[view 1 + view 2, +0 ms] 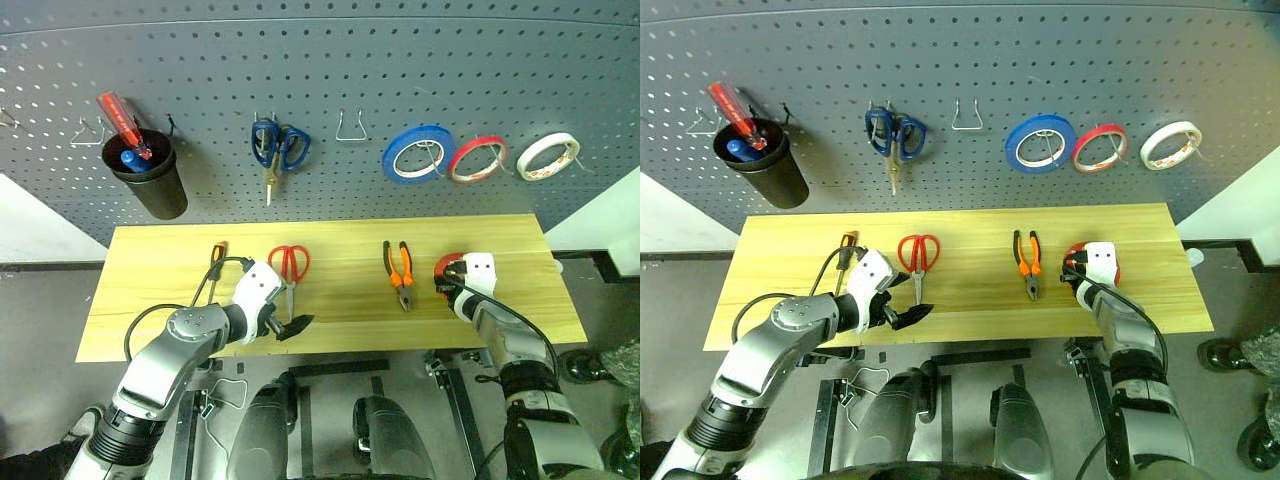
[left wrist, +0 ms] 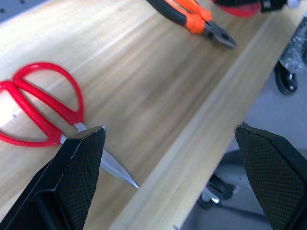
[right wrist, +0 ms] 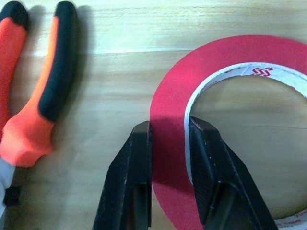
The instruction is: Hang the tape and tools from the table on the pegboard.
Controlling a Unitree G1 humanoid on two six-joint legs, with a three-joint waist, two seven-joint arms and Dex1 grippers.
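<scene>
Tape [image 3: 170, 120] band pinched between right gripper [image 3: 169, 125] fingers, one inside hollow; light, stiff, easily lifted. Left gripper [image 2: 170, 136] wide open, empty.

Pliers [image 1: 399, 272] between scissors [image 1: 289, 268] and tape [image 3: 168, 124] (on table [image 1: 340, 320])

This looks like a workshop or tool-bench corner. A dark grey pegboard [image 1: 330, 70] fills the wall, with wire hooks carrying blue-handled scissors [image 1: 278, 146], rolls of blue [image 1: 417, 153], red [image 1: 477, 158] and white tape [image 1: 547, 155], and a black cup [image 1: 148, 175] holding a red-handled screwdriver. Below it a light wooden worktop [image 1: 340, 300] bears hand tools: red-handled scissors [image 1: 290, 268], orange-and-black pliers [image 1: 399, 271] and a small screwdriver [image 1: 215, 262].
</scene>
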